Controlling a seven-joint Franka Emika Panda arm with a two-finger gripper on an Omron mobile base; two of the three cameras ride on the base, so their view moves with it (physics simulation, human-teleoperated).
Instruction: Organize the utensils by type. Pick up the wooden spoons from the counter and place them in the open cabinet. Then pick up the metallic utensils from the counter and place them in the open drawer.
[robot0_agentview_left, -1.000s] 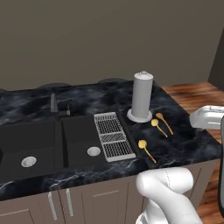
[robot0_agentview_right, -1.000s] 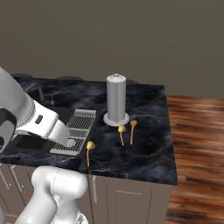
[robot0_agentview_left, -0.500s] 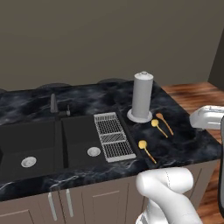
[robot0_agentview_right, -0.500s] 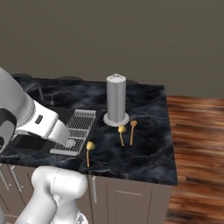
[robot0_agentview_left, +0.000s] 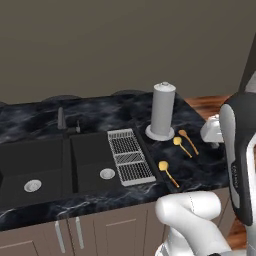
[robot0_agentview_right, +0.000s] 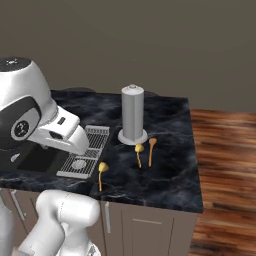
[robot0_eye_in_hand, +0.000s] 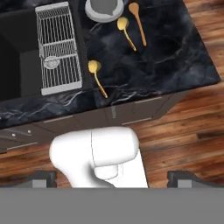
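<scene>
Jaws spread wide, high above the glossy black marbled counter (robot0_eye_in_hand: 175, 48); drop squarely over the long orange-brown wooden spoon (robot0_eye_in_hand: 138, 22), pinching mid-handle, clear of the grey canister (robot0_eye_in_hand: 103, 8)

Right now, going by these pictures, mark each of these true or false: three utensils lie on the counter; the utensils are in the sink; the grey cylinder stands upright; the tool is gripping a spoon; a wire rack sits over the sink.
1. Three utensils lie on the counter. True: one wooden spoon and two yellow-headed utensils.
2. The utensils are in the sink. False: they lie on the black counter, to the right of it.
3. The grey cylinder stands upright. True, just behind the spoons.
4. The tool is gripping a spoon. False: it is open, high above the counter, holding nothing.
5. A wire rack sits over the sink. True, along its right edge.
</scene>
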